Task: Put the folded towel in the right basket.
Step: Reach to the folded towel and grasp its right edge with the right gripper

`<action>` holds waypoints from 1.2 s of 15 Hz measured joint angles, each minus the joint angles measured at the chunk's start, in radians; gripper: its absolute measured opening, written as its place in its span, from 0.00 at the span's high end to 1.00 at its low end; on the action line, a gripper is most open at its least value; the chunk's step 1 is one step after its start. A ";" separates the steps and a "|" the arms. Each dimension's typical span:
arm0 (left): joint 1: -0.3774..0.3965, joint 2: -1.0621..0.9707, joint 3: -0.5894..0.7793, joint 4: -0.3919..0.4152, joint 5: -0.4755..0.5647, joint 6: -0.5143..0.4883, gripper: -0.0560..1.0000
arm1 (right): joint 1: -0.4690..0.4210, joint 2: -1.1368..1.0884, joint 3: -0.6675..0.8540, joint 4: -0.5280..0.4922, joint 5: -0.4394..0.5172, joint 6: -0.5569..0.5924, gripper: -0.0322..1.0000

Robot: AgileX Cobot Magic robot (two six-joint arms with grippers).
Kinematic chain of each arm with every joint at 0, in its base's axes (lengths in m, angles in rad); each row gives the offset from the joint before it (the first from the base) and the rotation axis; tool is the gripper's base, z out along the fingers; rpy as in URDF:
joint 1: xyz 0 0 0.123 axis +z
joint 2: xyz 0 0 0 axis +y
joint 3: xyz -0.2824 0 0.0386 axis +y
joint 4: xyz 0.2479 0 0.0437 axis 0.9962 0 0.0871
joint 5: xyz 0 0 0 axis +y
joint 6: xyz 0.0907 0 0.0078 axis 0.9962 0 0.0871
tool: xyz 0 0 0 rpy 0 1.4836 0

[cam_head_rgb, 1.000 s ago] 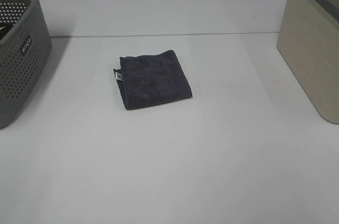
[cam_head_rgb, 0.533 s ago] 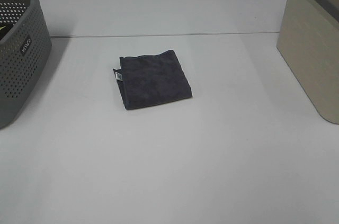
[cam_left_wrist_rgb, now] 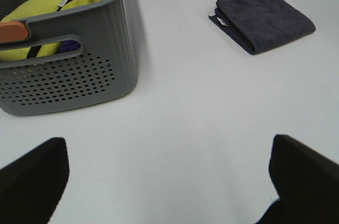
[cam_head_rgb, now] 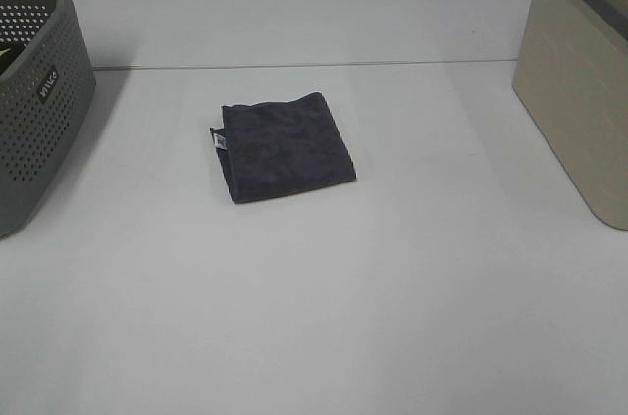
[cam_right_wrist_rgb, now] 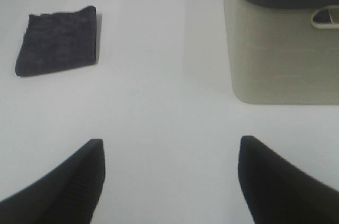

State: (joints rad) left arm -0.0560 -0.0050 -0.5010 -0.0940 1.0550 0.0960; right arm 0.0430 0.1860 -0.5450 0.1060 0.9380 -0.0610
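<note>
Nothing of the task is done yet, as far as these views show. The dark grey folded terry towel [cam_head_rgb: 287, 145] lies flat on the white tabletop [cam_head_rgb: 343, 317], a little toward 11 o'clock from the middle of the high view. Its small white label sticks out on the 9 o'clock edge. Nothing touches it.

The beige straight-walled plastic basket with a grey rim [cam_head_rgb: 574, 91], the goal, stands at the 3 o'clock edge of that view, well apart from the towel. The right wrist view shows something dark and folded already lying inside it. I judge this to be a different cloth, since the task's towel sits out on the open tabletop in the same picture. The grey perforated plastic basket [cam_head_rgb: 39, 111] stands at 9 o'clock, also well apart from the towel, and holds yellow and blue cloth.

Neither arm reaches into the high view. The left claw [cam_left_wrist_rgb: 169, 181] is spread wide and empty, with bare tabletop between its two dark fingers. The right claw [cam_right_wrist_rgb: 172, 176] is only part open and empty, and sees both the towel and the beige basket ahead of it.

The whole job remains: approach, grasp, lift, carry toward 3 o'clock, and release over the basket rim. The right arm looks the likelier one for it, as the goal is on its side. The towel lies flat and thin, so the grasp will probably need to pinch a folded edge cleanly to keep the layers together.
</note>
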 joint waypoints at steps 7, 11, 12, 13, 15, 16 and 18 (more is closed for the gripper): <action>0.000 0.000 0.000 0.000 0.000 0.000 0.02 | 0.000 0.756 -0.316 0.175 -0.266 -0.150 0.31; 0.000 0.000 0.000 0.000 0.000 0.000 0.02 | 0.001 1.135 -0.564 0.315 -0.210 -0.319 0.31; 0.000 0.000 0.000 0.000 0.000 0.000 0.02 | 0.001 1.179 -0.599 0.333 -0.194 -0.334 0.31; 0.000 0.000 0.000 0.000 0.000 0.000 0.02 | 0.005 1.258 -0.661 0.362 -0.165 -0.354 0.31; 0.000 0.000 0.000 0.000 0.000 0.000 0.02 | 0.060 1.413 -0.776 0.368 -0.135 -0.373 0.31; 0.000 0.000 0.000 0.000 0.000 0.000 0.02 | 0.110 1.488 -0.828 0.369 -0.133 -0.377 0.31; 0.000 0.000 0.000 0.000 0.000 0.000 0.02 | 0.192 1.617 -0.919 0.376 -0.128 -0.364 0.31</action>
State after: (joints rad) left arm -0.0560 -0.0050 -0.5010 -0.0940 1.0550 0.0960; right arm 0.2350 1.8030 -1.4640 0.4820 0.8100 -0.4250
